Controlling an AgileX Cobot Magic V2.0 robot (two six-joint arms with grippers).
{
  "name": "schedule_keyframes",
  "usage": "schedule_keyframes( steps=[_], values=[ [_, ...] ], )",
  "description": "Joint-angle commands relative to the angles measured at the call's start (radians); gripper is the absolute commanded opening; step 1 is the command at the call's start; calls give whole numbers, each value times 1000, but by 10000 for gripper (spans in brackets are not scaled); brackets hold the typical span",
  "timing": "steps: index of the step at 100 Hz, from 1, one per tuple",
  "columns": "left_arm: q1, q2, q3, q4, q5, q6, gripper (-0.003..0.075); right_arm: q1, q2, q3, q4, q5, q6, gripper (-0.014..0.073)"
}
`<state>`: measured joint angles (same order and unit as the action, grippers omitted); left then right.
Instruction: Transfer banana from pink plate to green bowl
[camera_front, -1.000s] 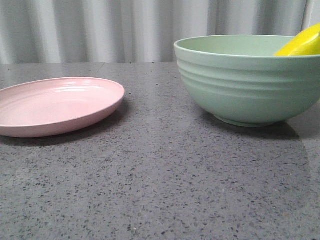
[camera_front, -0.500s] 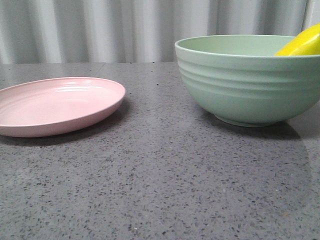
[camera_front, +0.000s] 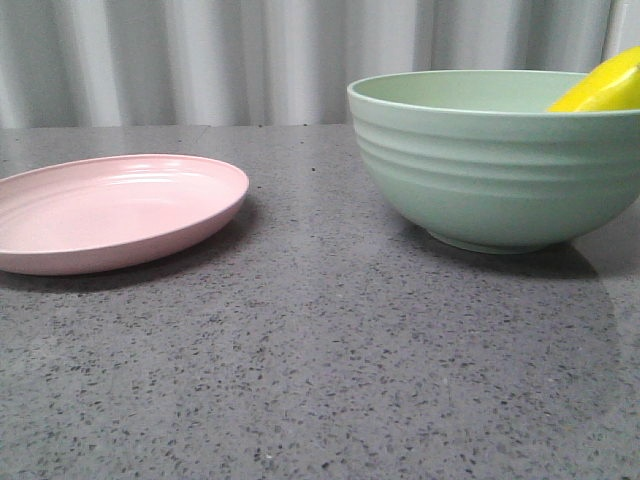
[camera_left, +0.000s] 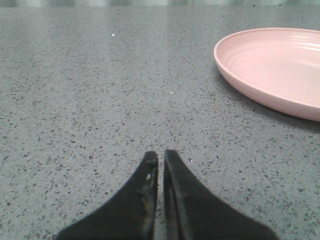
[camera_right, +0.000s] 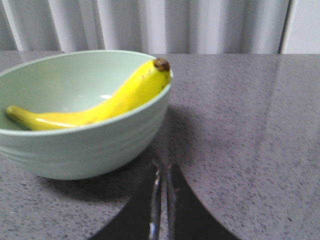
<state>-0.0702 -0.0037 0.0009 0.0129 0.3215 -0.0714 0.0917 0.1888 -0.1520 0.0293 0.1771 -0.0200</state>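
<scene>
1. Stretching from the near edge to the far wall, a grey speckled tabletop (camera_front: 320, 360) carries everything; pale pleated curtains (camera_front: 250, 60) hang behind it.
2. On the left sits the pink plate (camera_front: 110, 210), bare; well apart on the right stands the green bowl (camera_front: 490, 160).
3. Inside the bowl lies the banana (camera_right: 100, 105), its long axis slanting up the wall, dark tip resting on the rim, other end low in the bowl.
4. Left tool (camera_left: 160, 160) and right tool (camera_right: 163, 172) each have their fingers together, holding nothing, low over bare tabletop.
</scene>
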Motion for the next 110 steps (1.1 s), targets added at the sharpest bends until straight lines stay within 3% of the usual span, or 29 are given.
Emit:
schedule_keyframes(
  steps=[1, 30, 60, 110],
  values=[
    [2, -33, 27, -5, -37, 2, -19, -34, -15, 14, -43, -108, -9, -72],
    [2, -33, 27, -5, -37, 2, -19, -195, -185, 193, -60, -142, 39, -72],
    [2, -33, 27, -5, -37, 2, -19, -203, -218, 192, -66, 117, 31, -72],
    [2, -33, 27, -5, -37, 2, -19, -203, -218, 192, -66, 124, 28, -72]
  ],
)
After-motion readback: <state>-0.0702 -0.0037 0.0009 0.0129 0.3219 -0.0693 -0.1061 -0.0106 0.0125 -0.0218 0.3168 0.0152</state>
